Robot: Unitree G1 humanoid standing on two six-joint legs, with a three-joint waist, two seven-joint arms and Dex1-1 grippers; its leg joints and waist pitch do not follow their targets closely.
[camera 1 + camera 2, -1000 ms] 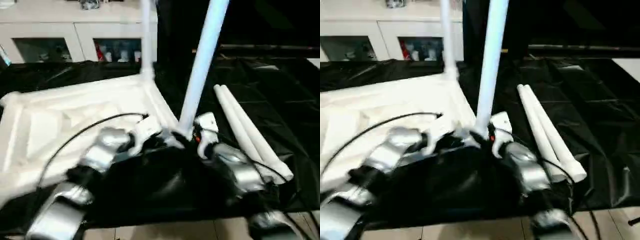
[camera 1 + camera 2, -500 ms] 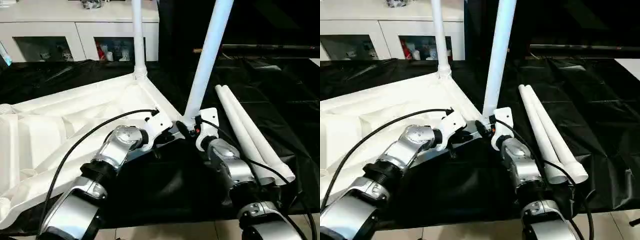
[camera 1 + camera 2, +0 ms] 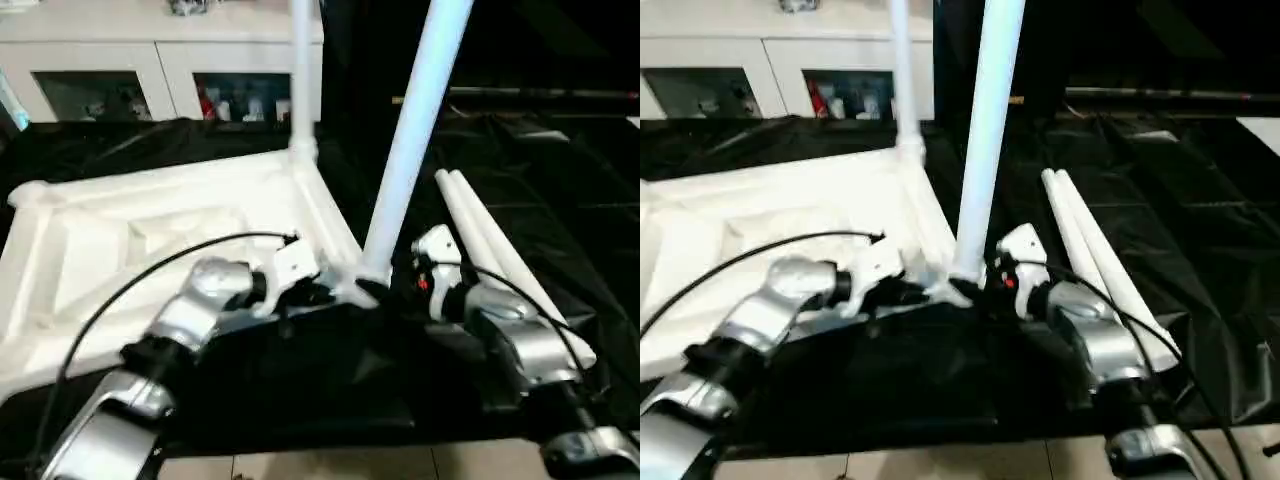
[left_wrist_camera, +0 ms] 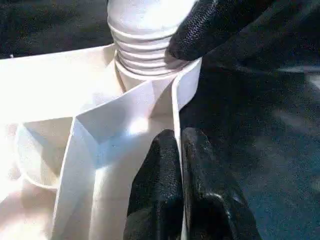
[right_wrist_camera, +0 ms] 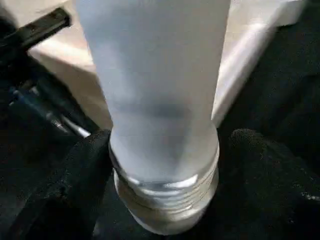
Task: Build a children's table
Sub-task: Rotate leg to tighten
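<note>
The white tabletop (image 3: pixel 150 230) lies underside up on the black cloth. One white leg (image 3: pixel 304 90) stands in its far corner socket. A second leg (image 3: pixel 410 140) rises, slightly tilted, from the near right corner; its threaded base (image 4: pixel 145 45) sits in the socket. My right gripper (image 3: pixel 385 288) is shut on this leg's base, with a black finger (image 5: pixel 85 170) on each side of it. My left gripper (image 4: pixel 179 137) is shut on the thin rim wall of the tabletop (image 4: pixel 125 115) just beside that socket. Two loose legs (image 3: pixel 480 225) lie side by side to the right.
A white cabinet with glass doors (image 3: pixel 150 60) stands behind the black-draped table (image 3: pixel 560 190). The table's front edge and pale floor (image 3: pixel 330 465) run along the bottom. A black cable (image 3: pixel 130 280) arcs over my left forearm.
The camera has shifted. My right forearm has swung outward to the right while its gripper stays at the leg's base. My left gripper keeps its hold on the rim.
</note>
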